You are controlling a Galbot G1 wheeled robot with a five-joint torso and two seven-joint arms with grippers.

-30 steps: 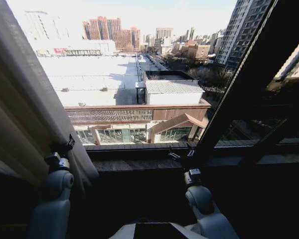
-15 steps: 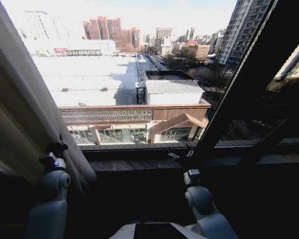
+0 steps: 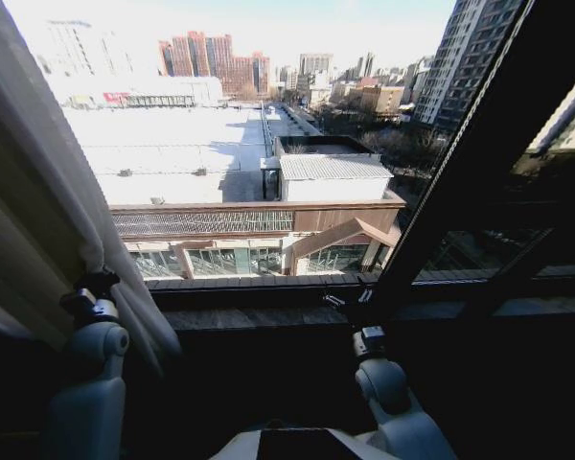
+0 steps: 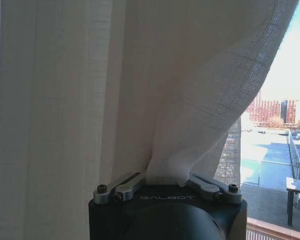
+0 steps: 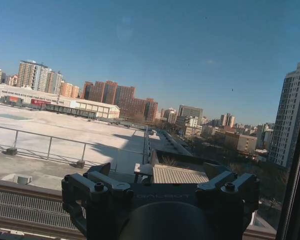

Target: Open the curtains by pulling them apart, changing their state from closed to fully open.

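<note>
A sheer cream panel of the curtains point(image 3: 29, 192) hangs bunched at the far left of the window in the head view. My left gripper point(image 3: 101, 281) is shut on the panel's inner edge. In the left wrist view the woven fabric point(image 4: 90, 90) rises in folds out of that gripper point(image 4: 167, 172), and its fingertips are buried in the cloth. My right gripper point(image 3: 350, 297) hovers at the window sill near the middle, open and holding nothing. Through the right wrist view I look over its body point(image 5: 160, 200) at the city outside.
A dark window sill point(image 3: 268, 316) runs across below the glass. A thick dark window frame post point(image 3: 460, 163) slants up on the right. The bare glass between the curtain and the post shows rooftops and towers.
My left arm has moved left with the curtain in its grip, dragging the fabric's inner edge further left. The right arm has stayed put.
</note>
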